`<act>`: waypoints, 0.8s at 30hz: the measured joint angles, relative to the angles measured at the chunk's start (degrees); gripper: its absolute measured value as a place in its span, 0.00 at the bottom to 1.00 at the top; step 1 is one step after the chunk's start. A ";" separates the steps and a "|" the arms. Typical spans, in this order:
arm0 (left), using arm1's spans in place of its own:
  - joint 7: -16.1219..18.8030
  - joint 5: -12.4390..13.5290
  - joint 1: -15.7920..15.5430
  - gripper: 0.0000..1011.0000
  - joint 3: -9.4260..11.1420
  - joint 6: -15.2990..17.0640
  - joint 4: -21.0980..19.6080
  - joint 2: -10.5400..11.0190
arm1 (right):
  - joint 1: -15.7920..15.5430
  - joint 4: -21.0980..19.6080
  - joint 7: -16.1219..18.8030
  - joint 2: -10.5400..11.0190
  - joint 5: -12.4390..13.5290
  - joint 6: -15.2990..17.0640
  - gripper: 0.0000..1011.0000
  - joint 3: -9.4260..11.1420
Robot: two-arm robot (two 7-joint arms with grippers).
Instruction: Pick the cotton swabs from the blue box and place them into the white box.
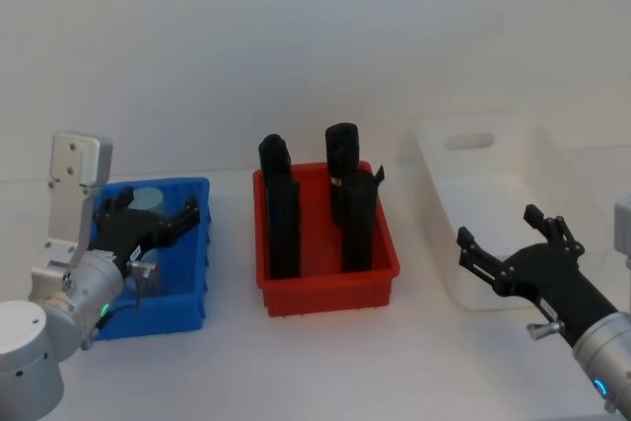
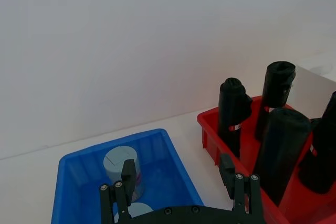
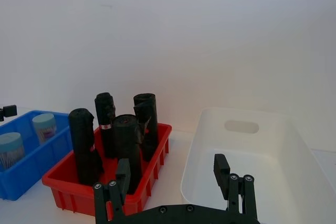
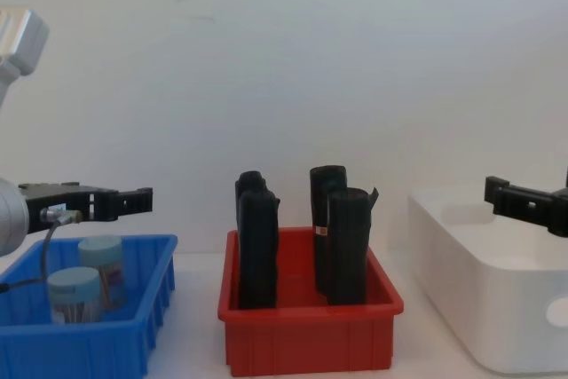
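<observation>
The left gripper point(image 1: 158, 214), fingers apart, hung over 2 upright cotton swabs point(image 4: 75, 290) in the blue box point(image 4: 89, 343), nearer than the spread right gripper point(image 1: 500, 229).

We hold our left gripper point(image 1: 163, 229) out on the left side, pointing forward and slightly toward the middle. Its two black fingers point(image 2: 126, 174) are spread well apart. Our left arm point(image 1: 71, 244) comes in from the lower left corner of the head view, with its silver wrist link standing upright. In the chest view this gripper lies level. Our right gripper point(image 1: 501, 229) reaches in from the lower right, angled toward the middle, and its jaws are likewise wide apart. Our right arm point(image 1: 601, 347) sits low at the right edge.
</observation>
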 joint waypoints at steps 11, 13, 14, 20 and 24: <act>-0.47 -0.09 -1.05 0.99 -0.82 1.50 2.98 0.05 | 0.00 0.00 0.00 0.00 0.00 0.00 0.99 0.00; -0.55 0.04 -1.26 0.99 -0.94 1.79 3.68 0.05 | 0.00 0.00 0.00 0.00 0.00 0.00 0.99 0.00; -0.59 0.12 -1.32 0.99 -0.99 1.90 3.91 0.05 | 0.00 0.00 0.00 0.00 0.00 0.00 0.99 0.00; -0.85 0.59 -1.87 0.99 -1.25 2.44 5.94 -0.06 | 0.00 0.00 0.00 0.00 0.00 0.00 0.99 0.00; -1.01 0.84 -2.22 0.99 -1.35 2.72 7.27 -0.19 | 0.00 0.00 0.00 0.00 0.00 0.00 0.99 0.00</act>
